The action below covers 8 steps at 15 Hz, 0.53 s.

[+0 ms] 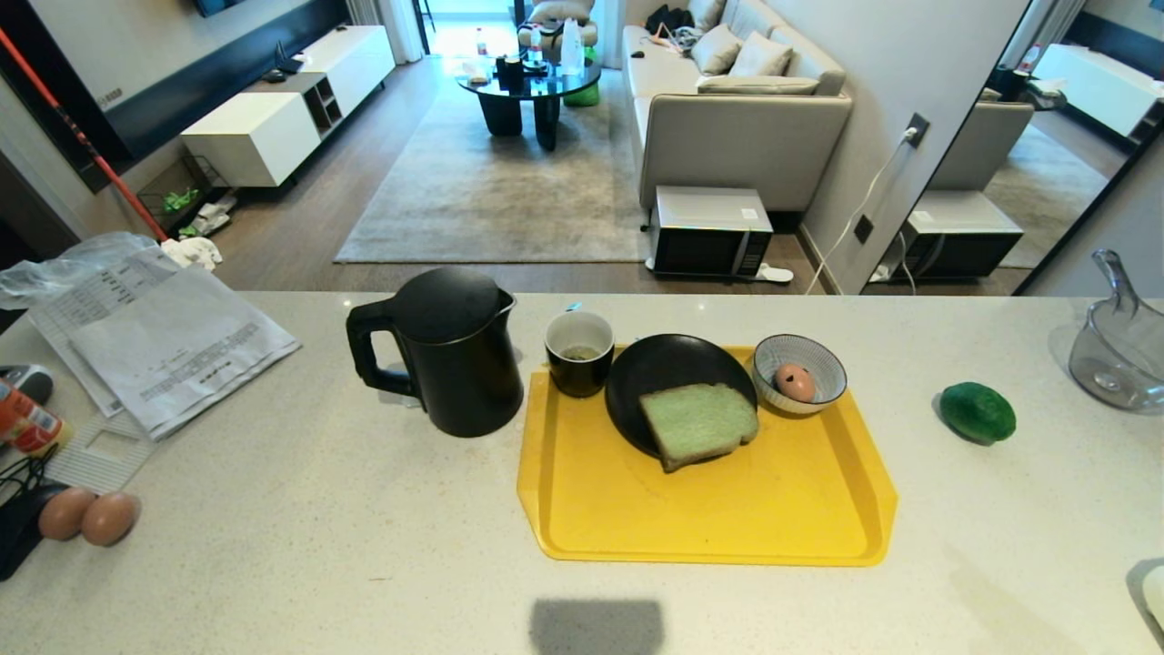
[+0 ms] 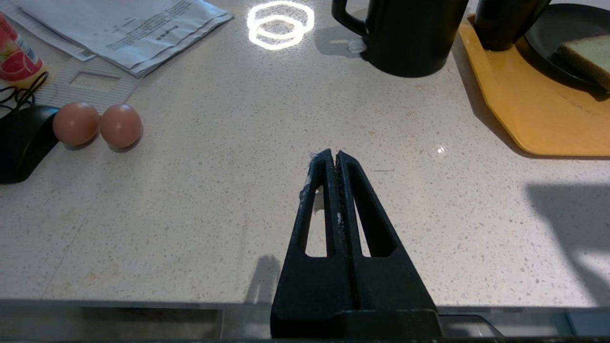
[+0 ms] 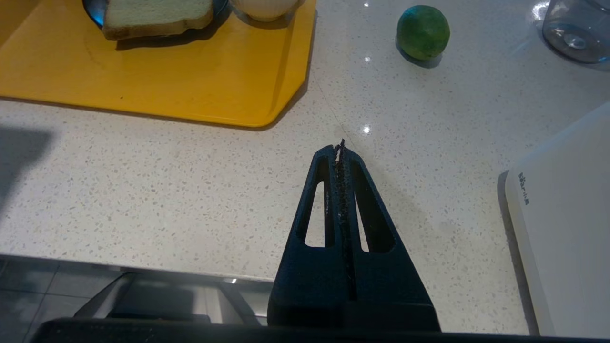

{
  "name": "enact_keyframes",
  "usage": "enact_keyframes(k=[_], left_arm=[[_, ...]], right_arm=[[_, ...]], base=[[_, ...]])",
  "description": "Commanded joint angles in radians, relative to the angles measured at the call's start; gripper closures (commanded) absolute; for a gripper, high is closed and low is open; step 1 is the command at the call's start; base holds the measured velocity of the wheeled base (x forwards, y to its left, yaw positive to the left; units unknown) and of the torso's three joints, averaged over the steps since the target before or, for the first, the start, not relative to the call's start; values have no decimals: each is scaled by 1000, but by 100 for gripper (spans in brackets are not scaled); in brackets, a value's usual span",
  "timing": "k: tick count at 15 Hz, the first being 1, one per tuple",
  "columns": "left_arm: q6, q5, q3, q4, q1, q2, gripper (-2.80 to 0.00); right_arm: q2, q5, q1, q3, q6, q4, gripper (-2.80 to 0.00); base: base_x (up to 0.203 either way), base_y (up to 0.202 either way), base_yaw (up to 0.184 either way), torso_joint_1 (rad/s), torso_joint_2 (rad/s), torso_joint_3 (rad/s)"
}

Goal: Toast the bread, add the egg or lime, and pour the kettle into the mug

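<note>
The bread [image 1: 698, 423] lies on a black plate [image 1: 655, 368] on the yellow tray [image 1: 709, 518], between the mug [image 1: 579, 353] and the bowl [image 1: 818, 350] holding the egg [image 1: 795, 382]. The kettle [image 1: 450, 350] stands just left of the tray, the lime [image 1: 977, 412] right of it. Left gripper [image 2: 332, 156] and right gripper [image 3: 337, 148] hover over bare surface [image 1: 364, 564], jaws together.

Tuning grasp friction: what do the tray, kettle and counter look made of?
Tray: likely plastic, yellow, smooth moulded rim, semi-matte. Kettle: matte black body, plastic or coated metal, can't tell. Counter: speckled polished stone or composite, mirrors the lights.
</note>
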Motion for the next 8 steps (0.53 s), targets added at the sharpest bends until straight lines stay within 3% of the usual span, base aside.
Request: enact_keyframes(k=[1, 8], left_arm=[[1, 1, 14, 0, 0, -2, 0], [1, 0, 14, 0, 0, -2, 0]], right_arm=[[0, -2, 0, 0, 1, 0, 0], [0, -4, 0, 0, 1, 0, 0]], base=[[0, 0, 0, 0, 0, 0], [0, 0, 0, 0, 0, 0]])
